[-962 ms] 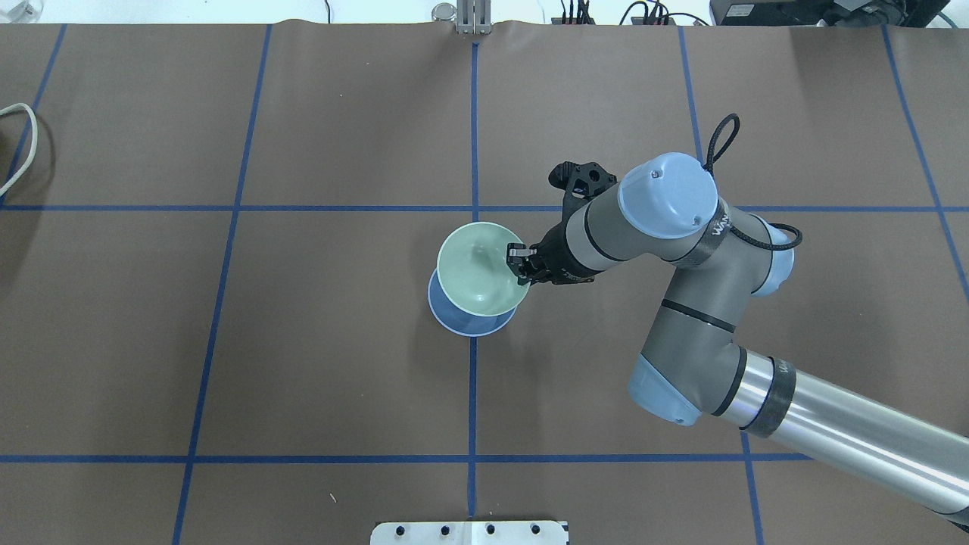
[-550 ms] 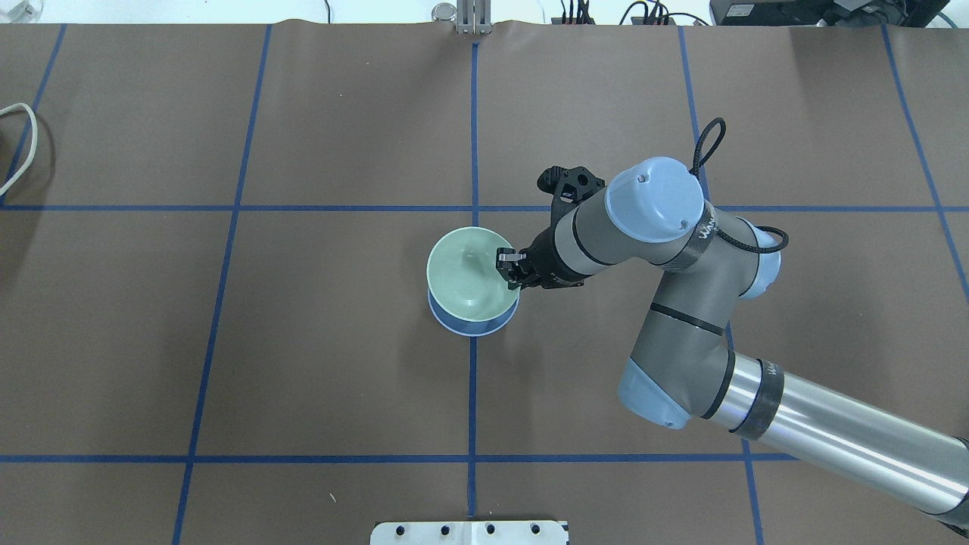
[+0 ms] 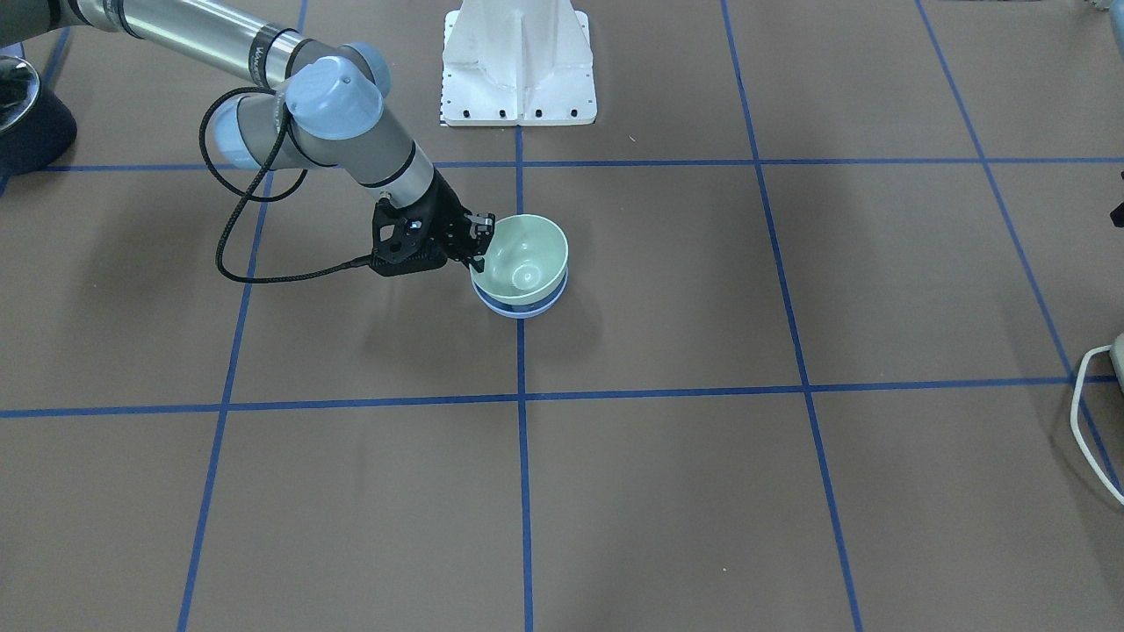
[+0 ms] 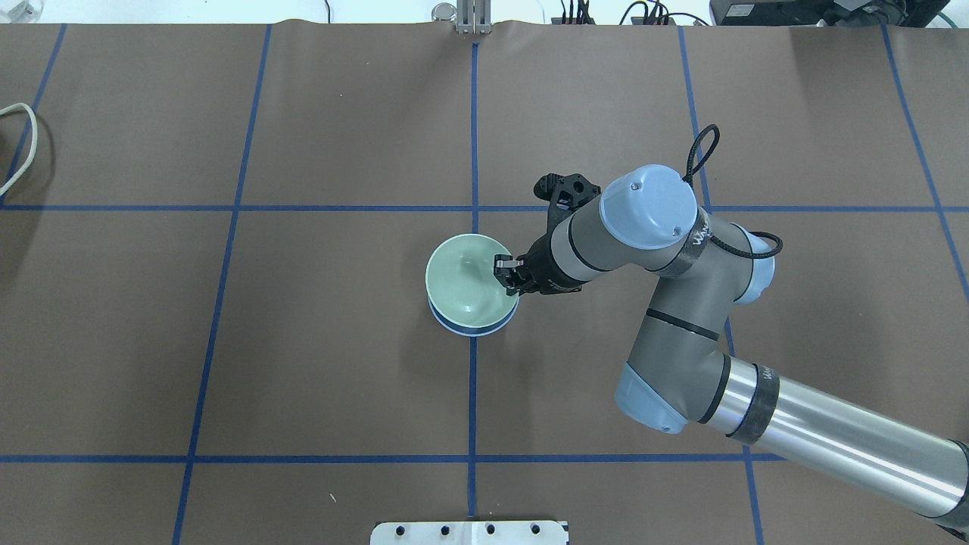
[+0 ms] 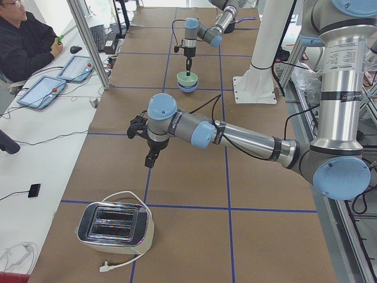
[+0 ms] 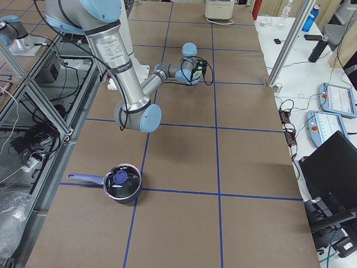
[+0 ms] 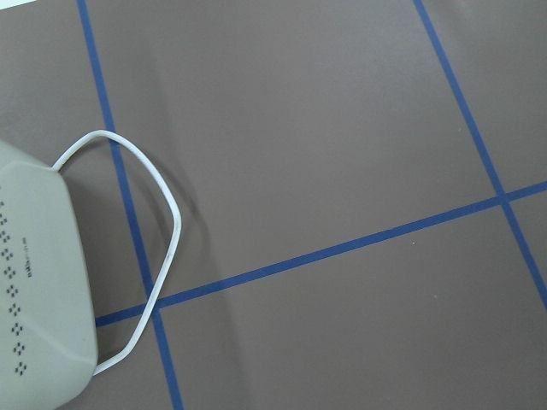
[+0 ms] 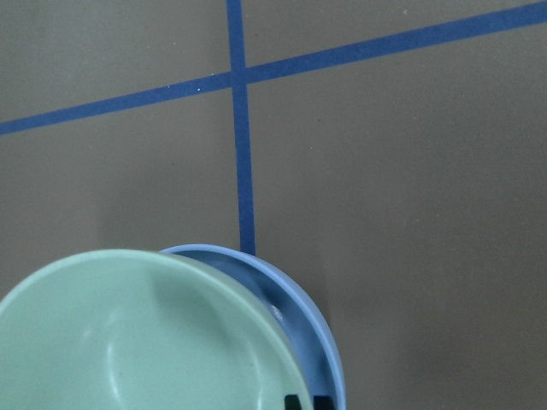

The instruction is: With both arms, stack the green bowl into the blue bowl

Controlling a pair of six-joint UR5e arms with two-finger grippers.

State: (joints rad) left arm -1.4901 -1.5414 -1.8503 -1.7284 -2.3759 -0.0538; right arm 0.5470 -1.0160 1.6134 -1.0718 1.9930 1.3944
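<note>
The green bowl [image 4: 463,281] sits nested in the blue bowl [image 4: 463,327] at the table's centre line. Only the blue bowl's rim shows around it [image 3: 518,309]. My right gripper [image 4: 506,274] is shut on the green bowl's right rim, one finger inside and one outside [image 3: 479,246]. The right wrist view shows the green bowl [image 8: 128,342] tilted a little inside the blue bowl [image 8: 312,312]. My left gripper [image 5: 150,159] shows only in the exterior left view, far from the bowls above the table near a toaster. It is open.
A toaster [image 5: 115,227] with a white cable [image 7: 162,222] stands at the table's left end. A dark pot [image 6: 121,183] stands at the right end. The white pedestal [image 3: 518,61] is at the robot's side. An operator [image 5: 23,41] sits beside the table.
My right gripper has moved left and down with the green bowl. The green bowl now covers more of the blue bowl and sits lower in it.
</note>
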